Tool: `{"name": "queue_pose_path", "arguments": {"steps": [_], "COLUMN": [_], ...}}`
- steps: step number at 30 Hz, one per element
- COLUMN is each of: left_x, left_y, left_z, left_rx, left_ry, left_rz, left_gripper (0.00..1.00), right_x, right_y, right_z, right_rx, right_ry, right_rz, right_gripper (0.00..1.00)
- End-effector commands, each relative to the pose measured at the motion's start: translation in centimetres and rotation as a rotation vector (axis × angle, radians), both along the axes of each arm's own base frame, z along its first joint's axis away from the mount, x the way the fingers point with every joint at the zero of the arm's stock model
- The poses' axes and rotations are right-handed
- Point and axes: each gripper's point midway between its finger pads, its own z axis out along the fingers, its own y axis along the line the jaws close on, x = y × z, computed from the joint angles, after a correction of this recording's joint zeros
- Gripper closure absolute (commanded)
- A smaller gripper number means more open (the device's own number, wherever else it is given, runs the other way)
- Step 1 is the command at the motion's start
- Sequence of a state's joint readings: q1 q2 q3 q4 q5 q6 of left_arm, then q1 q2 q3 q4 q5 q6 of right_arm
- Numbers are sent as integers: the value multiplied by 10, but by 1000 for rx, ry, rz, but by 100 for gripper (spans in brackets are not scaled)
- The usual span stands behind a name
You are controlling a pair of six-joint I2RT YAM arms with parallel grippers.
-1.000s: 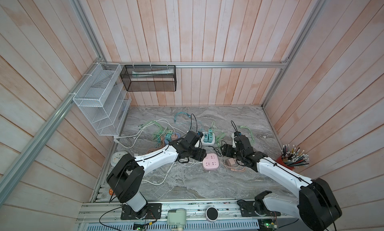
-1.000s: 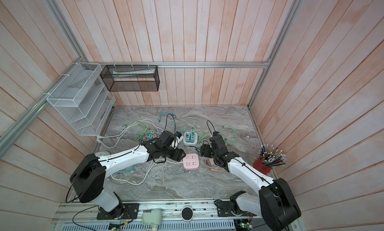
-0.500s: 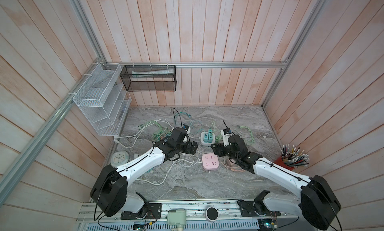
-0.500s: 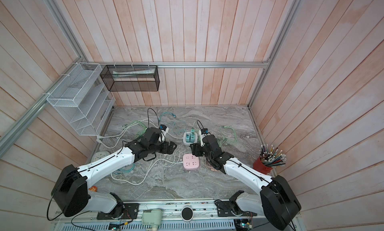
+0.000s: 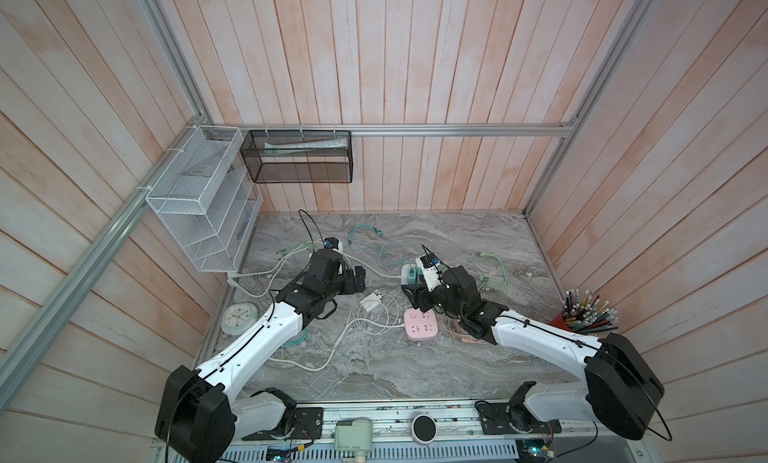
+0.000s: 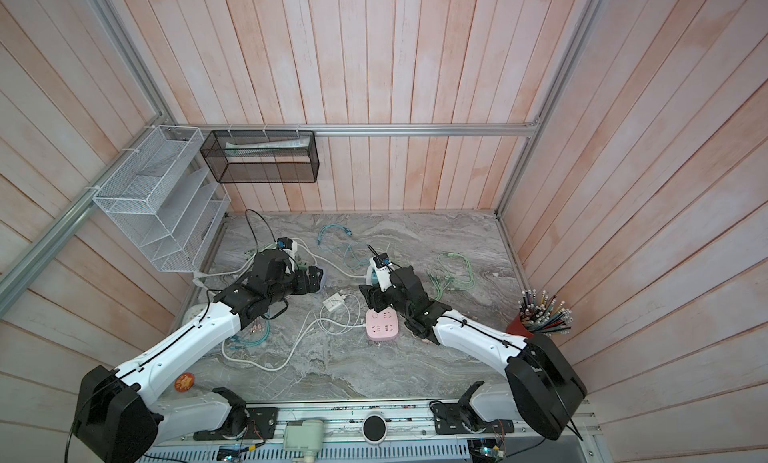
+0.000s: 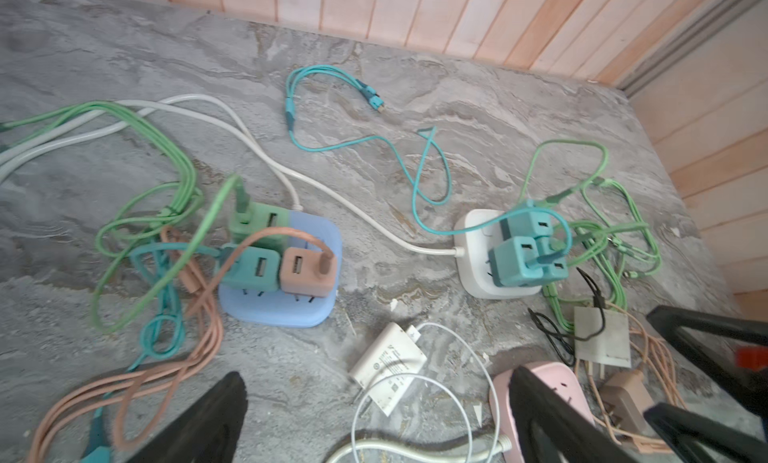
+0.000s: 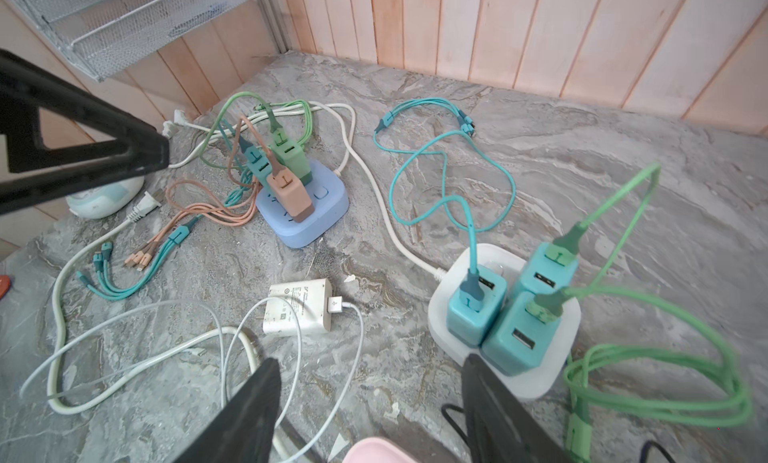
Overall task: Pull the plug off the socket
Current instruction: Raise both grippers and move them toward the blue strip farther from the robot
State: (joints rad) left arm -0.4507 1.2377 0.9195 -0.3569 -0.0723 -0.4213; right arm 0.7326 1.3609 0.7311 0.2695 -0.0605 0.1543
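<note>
- Right gripper [image 8: 370, 362] has its jaws apart with nothing in them, hanging just short of the white socket [image 8: 536, 384].
- Left gripper [image 5: 355, 279] is spread wide and empty too, up by the blue socket [image 8: 307, 215].
- Three teal plugs sit packed together in the white socket. A plug in the blue socket looks like the target to me.
- A white charger [image 8: 297, 311] lies loose on the table, plugged into nothing.
- Tip: pinch the plug's body on its flat sides, not the cable [image 8: 545, 308], then pull straight out along the prongs.
- That socket will probably lift with it, so I'd have the left gripper pin down a bare edge first.
</note>
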Motion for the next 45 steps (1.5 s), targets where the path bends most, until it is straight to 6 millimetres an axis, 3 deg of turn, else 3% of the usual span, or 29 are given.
{"name": "queue_pose_path", "arguments": {"steps": [1, 9, 15, 23, 29, 37, 45], "left_x": [1, 22, 40, 59, 78, 93, 92], "left_y": [28, 65, 85, 87, 80, 80, 77], "left_z": [-5, -6, -11, -28, -27, -34, -48], "left_rx": [16, 0, 12, 45, 38, 43, 51], "left_ry": [22, 55, 88, 107, 94, 115, 161], "left_rz": [100, 214, 237, 183, 110, 97, 67], "left_gripper": [0, 0, 0, 0, 5, 9, 19], "right_x": [4, 15, 28, 50, 62, 69, 68], "right_y": [25, 62, 92, 129, 148, 162, 169], "right_z": [18, 17, 3, -27, -45, -57, -74], "right_rx": [-1, -39, -76, -134, -140, -145, -164], "right_ry": [-85, -137, -141, -151, -130, -126, -96], "right_rz": [119, 274, 377, 474, 521, 567, 624], "right_gripper": [34, 37, 41, 43, 43, 43, 41]}}
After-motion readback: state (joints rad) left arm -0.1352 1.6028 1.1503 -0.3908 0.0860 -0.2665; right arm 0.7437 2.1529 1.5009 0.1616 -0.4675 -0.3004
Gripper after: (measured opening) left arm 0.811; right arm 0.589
